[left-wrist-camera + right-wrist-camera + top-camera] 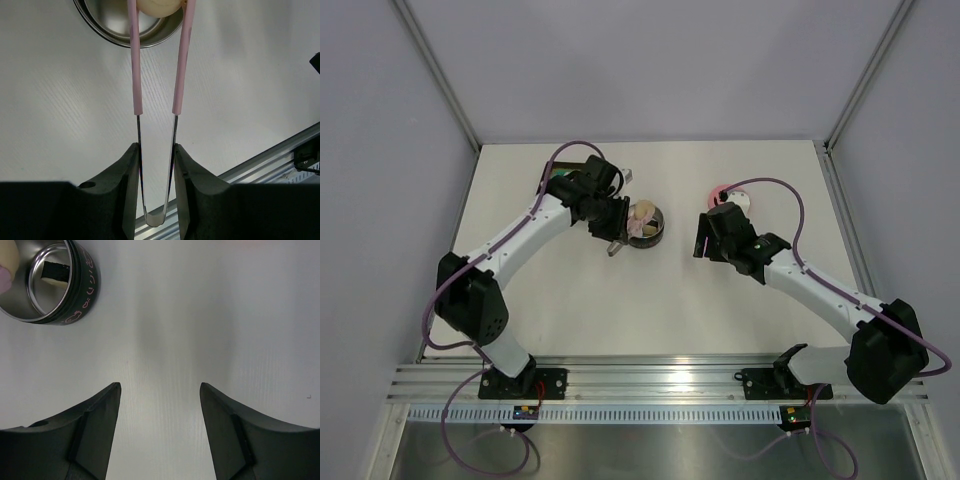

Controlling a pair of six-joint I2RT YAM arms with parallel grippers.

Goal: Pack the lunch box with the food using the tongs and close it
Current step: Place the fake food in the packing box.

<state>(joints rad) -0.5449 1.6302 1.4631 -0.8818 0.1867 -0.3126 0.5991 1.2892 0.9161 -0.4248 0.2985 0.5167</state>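
Observation:
The lunch box [650,232] stands mid-table; in the right wrist view it is a steel tin [80,295] with a dark printed outside and a small black-and-white piece [54,274] inside. My left gripper [617,226] is just left of it, shut on the tongs [134,75] near their joined end. The pink tips pinch a pale beige food lump [157,6] over the tin's open mouth [120,25]. My right gripper [705,236] hangs open over bare table to the right of the tin, nothing between its fingers [100,410]. The pink lid [719,190] lies behind it, partly hidden.
A black tray with a teal inside [558,180] lies at the back left, mostly covered by the left arm. Grey walls close in the table on three sides. An aluminium rail [660,380] runs along the near edge.

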